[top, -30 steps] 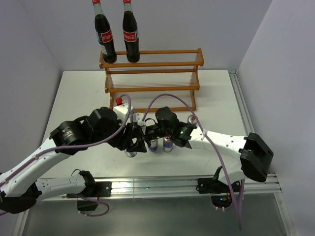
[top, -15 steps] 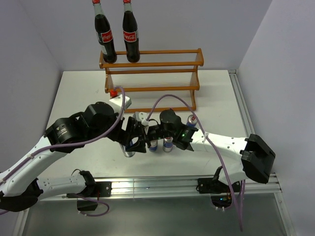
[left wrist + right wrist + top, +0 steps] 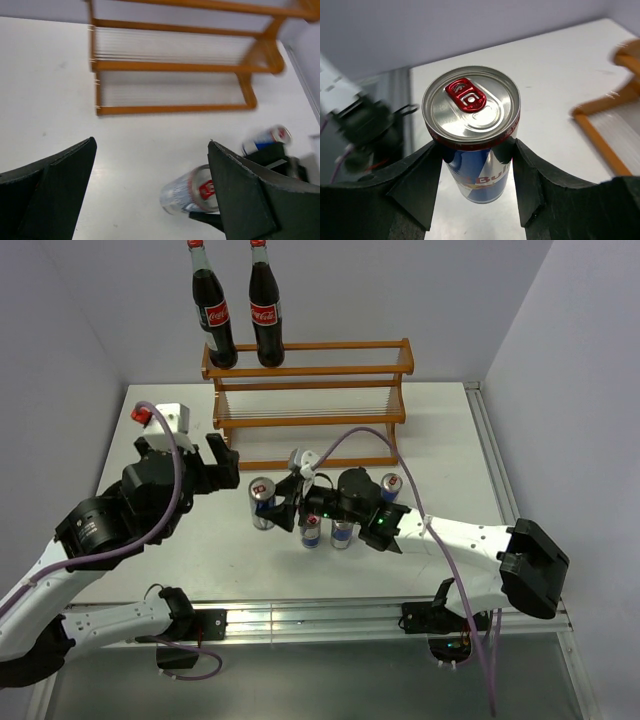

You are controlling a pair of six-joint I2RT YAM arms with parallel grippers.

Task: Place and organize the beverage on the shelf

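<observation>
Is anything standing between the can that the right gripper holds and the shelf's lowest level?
Nothing visible. Only bare table lies between the can in the right gripper and the shelf. The open left gripper is off to the can's left, and the two bottles stand on the top level.

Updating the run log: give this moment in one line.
left gripper open, empty | right gripper shut on can | bottles on shelf top | three cans on table
</observation>
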